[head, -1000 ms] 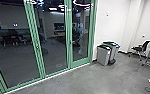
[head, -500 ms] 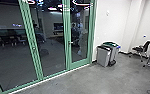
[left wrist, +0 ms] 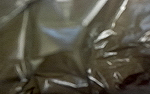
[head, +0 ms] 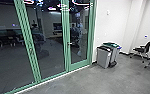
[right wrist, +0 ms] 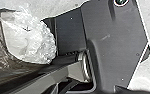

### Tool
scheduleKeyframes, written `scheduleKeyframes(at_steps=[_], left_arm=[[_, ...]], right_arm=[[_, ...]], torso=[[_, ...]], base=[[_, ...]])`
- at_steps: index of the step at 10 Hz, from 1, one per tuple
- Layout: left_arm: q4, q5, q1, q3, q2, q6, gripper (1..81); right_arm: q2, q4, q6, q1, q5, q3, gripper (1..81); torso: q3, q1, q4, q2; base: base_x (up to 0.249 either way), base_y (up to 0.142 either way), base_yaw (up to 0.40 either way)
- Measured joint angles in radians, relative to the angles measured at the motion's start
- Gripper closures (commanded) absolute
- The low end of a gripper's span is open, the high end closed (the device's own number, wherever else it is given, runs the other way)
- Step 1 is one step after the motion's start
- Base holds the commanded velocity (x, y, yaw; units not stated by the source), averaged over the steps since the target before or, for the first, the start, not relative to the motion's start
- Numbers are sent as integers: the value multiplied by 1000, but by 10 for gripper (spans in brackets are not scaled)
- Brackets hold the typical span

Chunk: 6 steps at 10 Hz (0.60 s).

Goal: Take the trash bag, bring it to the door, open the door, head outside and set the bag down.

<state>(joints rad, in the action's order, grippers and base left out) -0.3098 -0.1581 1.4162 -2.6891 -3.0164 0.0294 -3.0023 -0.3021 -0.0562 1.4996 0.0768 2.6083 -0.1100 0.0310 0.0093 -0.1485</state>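
Watching the head view, I see a shut glass door (head: 77, 64) just left of the two bins (head: 104, 58), its handle (head: 69, 43) near the middle of the frame. The trash bag (left wrist: 63, 63), brown and shiny, looms close in the left wrist view and lies beside my dark plate (right wrist: 116, 47) in the right one. I cannot tell how far open the left claw or right claw is, nor which has hold of the bag. My worry: thin plastic could snag on the jointed bar (right wrist: 51, 78) and tear, or a swinging bag could clip the bins if I turn too tightly.
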Motion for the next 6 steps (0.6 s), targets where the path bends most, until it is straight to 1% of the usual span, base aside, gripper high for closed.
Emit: scheduleKeyframes(at_steps=[6], left_arm=[[0, 1, -1, 0, 0, 0, 811]], right_arm=[[0, 0, 0, -1, -1, 0, 10]], torso=[[0, 0, 0, 0]], base=[[172, 0, 0]])
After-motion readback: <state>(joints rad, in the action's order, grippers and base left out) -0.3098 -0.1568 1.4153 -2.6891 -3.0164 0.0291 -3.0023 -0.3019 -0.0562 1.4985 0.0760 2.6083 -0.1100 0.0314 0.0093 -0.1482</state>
